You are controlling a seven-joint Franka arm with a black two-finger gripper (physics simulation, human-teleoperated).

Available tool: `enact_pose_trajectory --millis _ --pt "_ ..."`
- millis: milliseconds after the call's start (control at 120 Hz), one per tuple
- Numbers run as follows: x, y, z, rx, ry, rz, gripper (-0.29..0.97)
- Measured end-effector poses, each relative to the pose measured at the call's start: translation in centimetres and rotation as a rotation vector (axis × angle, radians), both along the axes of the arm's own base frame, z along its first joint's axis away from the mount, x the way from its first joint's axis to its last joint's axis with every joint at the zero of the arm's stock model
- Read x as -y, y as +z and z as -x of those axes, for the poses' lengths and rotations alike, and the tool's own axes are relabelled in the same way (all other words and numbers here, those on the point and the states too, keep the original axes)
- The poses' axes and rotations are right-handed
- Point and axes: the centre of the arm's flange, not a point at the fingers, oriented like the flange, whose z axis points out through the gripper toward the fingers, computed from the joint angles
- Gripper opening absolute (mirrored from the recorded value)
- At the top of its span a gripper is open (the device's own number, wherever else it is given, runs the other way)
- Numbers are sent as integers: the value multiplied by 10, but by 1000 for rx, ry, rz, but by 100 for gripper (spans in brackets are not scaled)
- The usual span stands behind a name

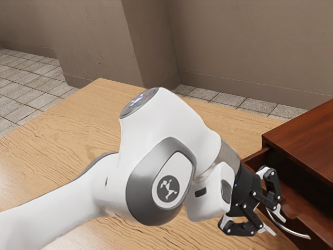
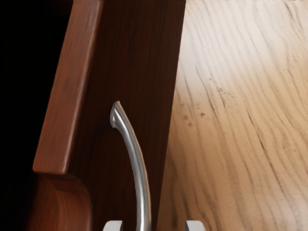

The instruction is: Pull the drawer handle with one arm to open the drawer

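A dark red-brown wooden drawer (image 1: 312, 221) juts out of its cabinet (image 1: 307, 135) at the exterior view's right, with its dark inside showing behind the front panel (image 2: 130, 62). A curved silver handle (image 1: 291, 230) is fixed on that front. My black gripper (image 1: 273, 220) is at the handle, open, one finger on each side of the bar. In the wrist view the handle (image 2: 131, 154) runs down between my two fingertips (image 2: 113, 225), closer to one of them, with a clear gap to the other.
The cabinet stands on a light wooden table (image 1: 78, 135) that stretches to the exterior view's left and shows beside the drawer front (image 2: 240, 120). Tiled floor and beige walls (image 1: 250, 41) lie behind. My white arm (image 1: 156, 172) covers the table's near part.
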Motion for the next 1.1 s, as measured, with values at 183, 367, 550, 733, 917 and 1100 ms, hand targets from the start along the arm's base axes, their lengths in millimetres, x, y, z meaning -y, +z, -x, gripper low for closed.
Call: enact_pose_trajectory --millis 183,367,550,733,917,1100 --pt "-1 -2 6 -4 -2 1 9" --pt "-5 -2 12 -6 1 4 8" --pt "-11 -5 16 -12 11 2 8" --pt "-15 -8 18 -13 15 -6 4" --pt "-15 -4 22 -6 14 -9 5" --pt "-20 -3 28 -2 24 -14 6"
